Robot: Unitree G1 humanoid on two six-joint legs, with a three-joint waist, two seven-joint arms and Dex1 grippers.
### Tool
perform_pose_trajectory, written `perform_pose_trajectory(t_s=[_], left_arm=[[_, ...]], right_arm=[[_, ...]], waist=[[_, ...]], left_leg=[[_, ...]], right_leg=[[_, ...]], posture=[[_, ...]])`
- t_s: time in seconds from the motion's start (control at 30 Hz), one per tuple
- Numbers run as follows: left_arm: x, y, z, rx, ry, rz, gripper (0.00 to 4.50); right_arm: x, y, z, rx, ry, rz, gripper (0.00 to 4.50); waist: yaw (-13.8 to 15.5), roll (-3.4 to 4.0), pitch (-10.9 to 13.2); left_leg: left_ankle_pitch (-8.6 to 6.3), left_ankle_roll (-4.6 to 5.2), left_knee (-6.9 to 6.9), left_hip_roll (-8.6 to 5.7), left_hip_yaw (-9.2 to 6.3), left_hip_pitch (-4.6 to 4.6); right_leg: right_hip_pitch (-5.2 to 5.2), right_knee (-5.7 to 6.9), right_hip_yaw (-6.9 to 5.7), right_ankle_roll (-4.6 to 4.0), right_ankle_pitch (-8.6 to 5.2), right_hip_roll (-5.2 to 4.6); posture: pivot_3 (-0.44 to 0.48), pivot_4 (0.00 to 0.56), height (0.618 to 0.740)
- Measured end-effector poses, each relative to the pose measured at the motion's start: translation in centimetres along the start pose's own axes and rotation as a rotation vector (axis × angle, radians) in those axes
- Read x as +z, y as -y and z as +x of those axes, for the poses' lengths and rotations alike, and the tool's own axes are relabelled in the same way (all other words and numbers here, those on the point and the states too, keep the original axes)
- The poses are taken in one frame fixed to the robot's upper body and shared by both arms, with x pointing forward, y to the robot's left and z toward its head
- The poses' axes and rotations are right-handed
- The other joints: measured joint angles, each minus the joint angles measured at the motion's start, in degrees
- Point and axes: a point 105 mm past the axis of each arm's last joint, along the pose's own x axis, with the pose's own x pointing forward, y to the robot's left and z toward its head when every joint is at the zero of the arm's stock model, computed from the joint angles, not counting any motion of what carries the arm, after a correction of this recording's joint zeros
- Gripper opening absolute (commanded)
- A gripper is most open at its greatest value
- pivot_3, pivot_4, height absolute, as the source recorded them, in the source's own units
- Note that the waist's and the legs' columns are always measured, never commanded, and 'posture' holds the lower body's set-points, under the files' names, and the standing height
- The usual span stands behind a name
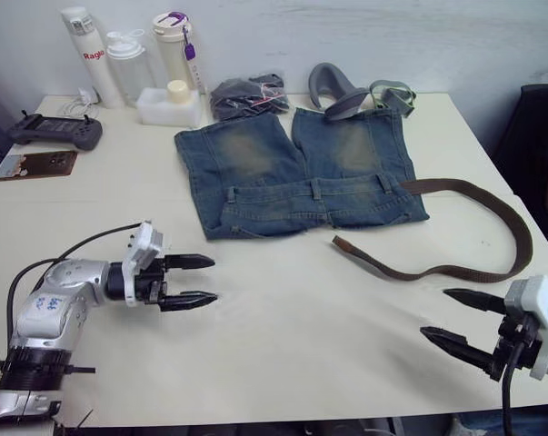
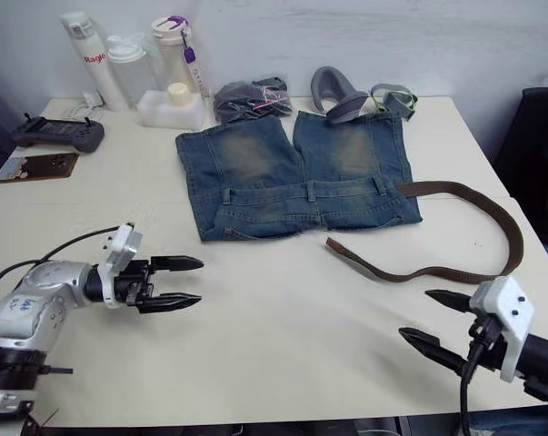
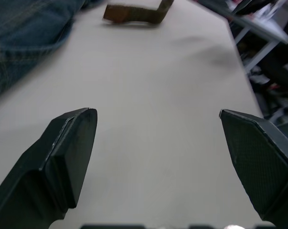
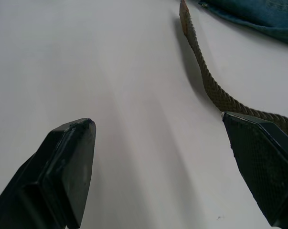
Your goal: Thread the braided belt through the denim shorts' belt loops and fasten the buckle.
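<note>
While the denim shorts (image 1: 301, 177) are lying spread flat in the far half of the desk (image 1: 283, 336), legs toward the far edge and waistband toward the near edge, the braided belt (image 1: 492, 213) is being seen partly threaded. One end is disappearing under the waistband at the shorts' right side; from there the strap is running toward the right edge of the desk, curving round in a wide loop and coming back toward the middle, where its free tan end is resting on the bare desk just near of the waistband. Several belt loops (image 1: 316, 189) are showing as short upright strips along the waistband. No buckle can be made out.

The left tool (image 1: 194, 279) is being held just above the desk near the near-left corner, its two black fingers spread apart and gripping nothing, pointed toward the middle. The right tool (image 1: 463, 318) is being held by the near-right corner, its fingers also spread and empty, close to the near run of the belt but not touching it; in the right wrist view the woven strap (image 4: 206, 76) is passing beside one fingertip.

Along the far edge three bottles (image 1: 133, 59), a white box (image 1: 169, 104), a dark bundle in a clear bag (image 1: 246, 95) and a grey curved padded strap (image 1: 337, 91) are standing or lying. Near the far-left corner a black controller (image 1: 55, 132) and a brown phone (image 1: 37, 165) are lying.
</note>
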Motion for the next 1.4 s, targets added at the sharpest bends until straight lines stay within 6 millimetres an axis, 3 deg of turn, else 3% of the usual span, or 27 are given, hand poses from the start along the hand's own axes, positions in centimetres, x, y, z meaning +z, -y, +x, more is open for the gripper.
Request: perform_pose_trajectory(t_s=[0.13,0.3,0.43,0.53,0.63,0.67,0.87,1.0,1.1,1.2,1.33,1.4], left_arm=[[3.2,0.6,2.1,-0.131,-0.029,0.1,4.47],[3.3,-1.0,5.8,-0.155,-0.138,0.277,4.47],[3.9,-2.7,7.4,-0.096,-0.167,0.324,4.47],[4.1,-3.4,8.4,-0.058,-0.145,0.328,4.47],[3.8,-4.0,9.0,-0.023,-0.116,0.304,4.5],[3.6,-4.1,8.9,-0.01,-0.111,0.292,4.5],[4.0,-4.0,9.3,-0.001,-0.028,0.238,4.5],[3.9,-3.1,10.0,-0.06,0.056,0.135,4.5],[2.9,-1.7,11.7,-0.148,0.129,-0.011,4.5],[2.6,-0.8,13.5,-0.203,0.178,-0.141,4.5],[3.2,-0.1,15.6,-0.245,0.244,-0.259,4.5],[4.9,0.0,16.2,-0.269,0.337,-0.305,4.5]], right_arm=[[2.4,1.0,0.7,-0.025,-0.058,-0.098,4.5],[3.6,2.6,3.5,-0.056,-0.111,-0.198,4.5],[3.8,4.5,6.3,-0.092,-0.104,-0.191,4.5],[2.3,5.2,8.5,-0.103,-0.137,-0.153,4.5],[0.0,5.9,10.1,-0.117,-0.186,-0.096,3.66],[0.2,6.0,10.5,-0.114,-0.173,-0.098,3.26],[0.3,6.2,10.7,-0.111,-0.168,-0.071,0.2],[2.3,5.5,10.1,-0.05,-0.073,-0.005,0.04],[6.3,4.4,8.9,0.036,0.084,0.06,0.04],[9.1,3.3,7.4,0.1,0.173,0.074,0.04],[9.9,1.1,6.8,0.207,0.193,0.123,0.04],[9.9,0.4,6.6,0.23,0.186,0.131,0.04]], waist=[[-0.04,-0.01,0.01],[-0.14,-0.06,0.05],[-0.24,-0.06,0.06],[-0.06,-0.04,0.05],[0.1,-0.05,0.05],[0.12,-0.05,0.05],[-0.11,-0.05,0.05],[-0.15,-0.05,0.05],[-0.1,-0.05,0.05],[0.15,-0.05,0.06],[0.43,-0.06,0.06],[0.62,-0.09,0.08]], left_leg=[[0.05,0.07,0.11,-0.09,0.06,0.02],[0.1,0.16,0.23,-0.09,0.2,-0.11],[0.19,0.0,0.59,-0.03,0.42,-0.37],[0.19,0.01,0.85,-0.02,0.47,-1.04],[0.19,0.02,0.9,-0.04,0.79,-1.28],[0.19,0.01,0.96,-0.01,0.83,-1.23],[0.42,0.08,1.15,-0.03,1.04,-1.08],[0.53,0.15,1.13,-0.11,1.06,-1.08],[0.52,0.16,1.08,-0.1,1.02,-1.1],[0.52,0.16,1.07,-0.09,0.95,-1.12],[0.5,0.18,1.07,-0.16,0.98,-1.12],[0.5,0.21,1.09,-0.2,0.99,-1.14]], right_leg=[[-0.01,0.08,0.0,0.13,0.06,0.01],[-0.19,0.09,0.09,0.25,0.13,0.03],[-0.56,0.26,0.18,0.27,0.12,0.06],[-1.3,0.56,0.25,0.34,0.08,0.05],[-1.92,1.03,0.52,0.36,0.06,0.0],[-1.91,1.07,0.55,0.36,0.06,0.03],[-1.84,1.3,0.77,0.62,0.22,0.05],[-1.82,1.29,0.9,0.78,0.36,0.05],[-1.82,1.26,0.93,0.79,0.37,0.03],[-1.82,1.22,0.91,0.79,0.37,0.04],[-1.81,1.17,0.98,0.8,0.38,0.0],[-1.82,1.17,1.0,0.86,0.41,-0.01]], posture=[[0.0,0.15,0.74],[0.0,0.15,0.74],[0.0,0.15,0.74],[0.0,0.15,0.74],[0.0,0.15,0.74],[0.0,0.15,0.74],[0.0,0.15,0.74],[0.0,0.15,0.74],[0.0,0.15,0.74],[0.0,0.15,0.74],[0.0,0.15,0.74],[0.0,0.15,0.74]])
